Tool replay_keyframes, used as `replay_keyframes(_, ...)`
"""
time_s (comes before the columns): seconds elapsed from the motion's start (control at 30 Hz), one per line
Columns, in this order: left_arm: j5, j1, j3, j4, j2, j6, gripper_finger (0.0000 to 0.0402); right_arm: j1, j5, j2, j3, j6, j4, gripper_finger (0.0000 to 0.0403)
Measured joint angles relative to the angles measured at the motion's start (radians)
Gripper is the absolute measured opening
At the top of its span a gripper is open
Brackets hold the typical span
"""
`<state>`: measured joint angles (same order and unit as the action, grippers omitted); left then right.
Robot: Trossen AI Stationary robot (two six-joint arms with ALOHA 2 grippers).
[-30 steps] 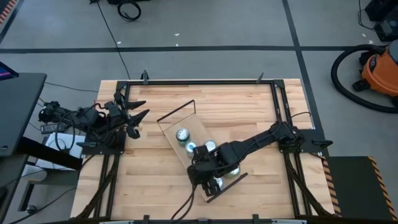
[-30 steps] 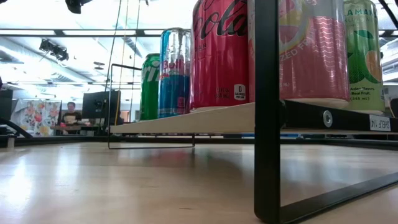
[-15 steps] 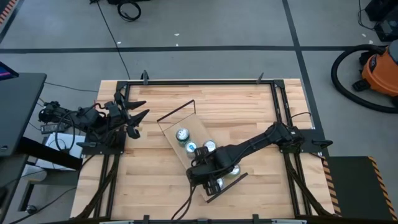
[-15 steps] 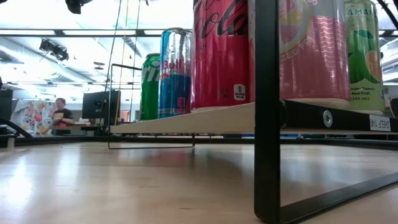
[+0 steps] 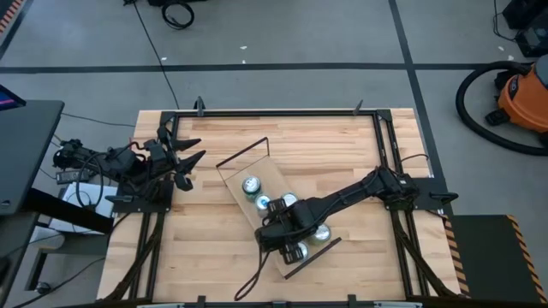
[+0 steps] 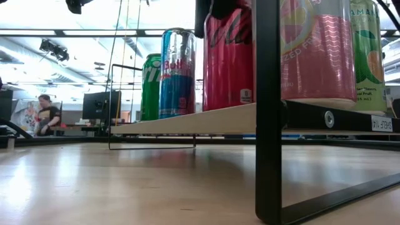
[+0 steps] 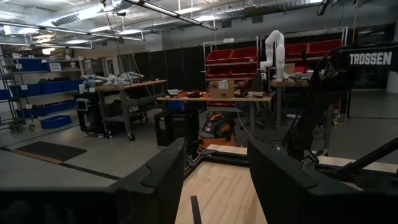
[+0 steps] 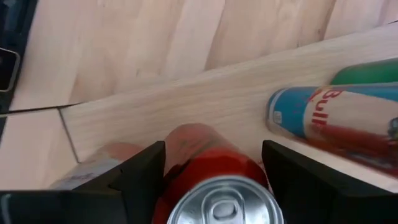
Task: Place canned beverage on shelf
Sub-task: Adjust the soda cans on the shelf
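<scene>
Your slatted table [image 5: 214, 162] carried the shelf [image 5: 276, 181] lying diagonally near its middle, with a green can [image 6: 150, 86], a blue can [image 6: 177, 73], a red can [image 6: 229, 62], a pink can [image 6: 312, 50] and a light-green can [image 6: 367, 53] standing in a row on the board. Your right gripper [image 8: 212, 163] reached down over the shelf with its fingers [image 8: 144, 174] set either side of the red can's top, open around it, though you could not tell whether they touched it. Your left gripper [image 5: 184, 158] waited at the table's left edge, fingers spread apart and empty.
</scene>
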<state>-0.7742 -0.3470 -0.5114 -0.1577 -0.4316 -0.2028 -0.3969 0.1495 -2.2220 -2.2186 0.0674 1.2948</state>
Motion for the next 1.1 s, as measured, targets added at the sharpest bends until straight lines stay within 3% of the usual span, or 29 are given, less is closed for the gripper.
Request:
replay_keyframes(0.4, 0.0, 0.0, 0.0, 0.0, 0.0, 0.0, 0.0183, 0.042, 0.002, -0.001, -0.004, -0.127, -0.136, 0.0261)
replay_keyframes(0.7, 0.0, 0.0, 0.0, 0.005, 0.0, 0.0, 0.0183, 0.026, 0.011, -0.001, -0.116, -0.001, 0.055, 0.0262)
replay_keyframes(1.1, 0.0, 0.0, 0.0, 0.005, 0.0, 0.005, 0.0183, 0.02, -0.038, -0.001, -0.108, 0.132, 0.165, 0.0339)
